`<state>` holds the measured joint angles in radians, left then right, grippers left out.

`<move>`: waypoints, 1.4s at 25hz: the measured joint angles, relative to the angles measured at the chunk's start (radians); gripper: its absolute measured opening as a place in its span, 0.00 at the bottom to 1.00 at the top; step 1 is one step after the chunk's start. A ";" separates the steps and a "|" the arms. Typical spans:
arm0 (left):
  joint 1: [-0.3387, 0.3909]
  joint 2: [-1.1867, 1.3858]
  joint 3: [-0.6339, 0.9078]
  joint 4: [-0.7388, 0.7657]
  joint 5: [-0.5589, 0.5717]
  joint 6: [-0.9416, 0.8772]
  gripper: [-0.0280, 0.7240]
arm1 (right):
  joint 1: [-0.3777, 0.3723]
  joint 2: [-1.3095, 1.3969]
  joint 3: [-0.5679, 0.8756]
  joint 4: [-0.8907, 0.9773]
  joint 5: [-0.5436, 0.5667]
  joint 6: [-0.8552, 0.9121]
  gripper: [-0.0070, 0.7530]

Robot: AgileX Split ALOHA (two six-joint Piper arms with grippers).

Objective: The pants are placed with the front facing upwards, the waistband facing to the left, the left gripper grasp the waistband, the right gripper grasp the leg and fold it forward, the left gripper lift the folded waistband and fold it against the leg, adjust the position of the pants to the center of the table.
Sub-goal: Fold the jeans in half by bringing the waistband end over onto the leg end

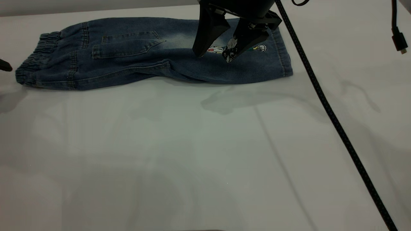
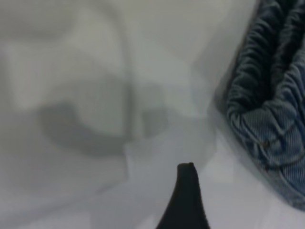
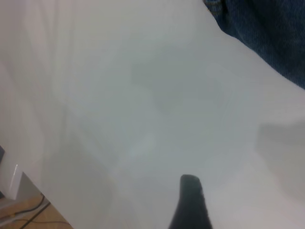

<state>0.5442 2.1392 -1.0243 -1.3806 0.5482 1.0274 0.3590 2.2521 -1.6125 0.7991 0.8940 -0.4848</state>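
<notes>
Two black fingers (image 1: 202,38) of the right gripper (image 1: 214,55) hang apart over the pants (image 1: 154,54), pointing down at the leg. One tip is scuffed white. Nothing is between them. The tips are well above the cloth, over a small colourful picture (image 1: 237,49) sewn on the leg, and do not touch it. A braided black cable (image 1: 334,118) runs from that arm down across the desk (image 1: 205,154).

The pants lie flat at the far side of the desk, folded so one leg lies on the other. The waistband (image 1: 35,61) is at the left and the leg hem (image 1: 284,53) is at the right. A patch pocket (image 1: 125,45) faces up. There is a pale faded spot in the middle.

The left gripper (image 1: 4,65) only peeks in at the left edge, just beside the waistband and not touching it. From its own camera I see one black finger (image 2: 186,200) over bare desk, with the crinkled waistband (image 2: 267,105) close by. I cannot tell if its fingers are apart or together.

A second cable with a plug (image 1: 399,40) hangs at the far right.
</notes>
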 joint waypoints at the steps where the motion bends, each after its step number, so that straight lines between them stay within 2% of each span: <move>1: -0.003 0.004 -0.002 -0.018 -0.001 0.009 0.77 | 0.000 0.000 0.000 0.001 0.000 0.000 0.62; 13: -0.090 0.044 -0.013 -0.141 -0.056 0.086 0.77 | 0.000 0.000 0.000 0.002 -0.016 -0.001 0.62; 20: -0.092 0.070 -0.014 -0.203 -0.068 0.094 0.77 | 0.000 0.000 0.000 0.002 -0.024 -0.001 0.62; 27: -0.092 0.097 -0.016 -0.353 -0.037 0.196 0.77 | 0.000 0.000 0.000 0.002 -0.026 -0.003 0.62; 35: -0.100 0.135 -0.028 -0.408 0.016 0.216 0.75 | 0.000 0.000 0.000 0.002 -0.027 -0.004 0.62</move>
<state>0.4445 2.2742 -1.0518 -1.7885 0.5640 1.2437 0.3590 2.2521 -1.6125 0.8012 0.8672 -0.4885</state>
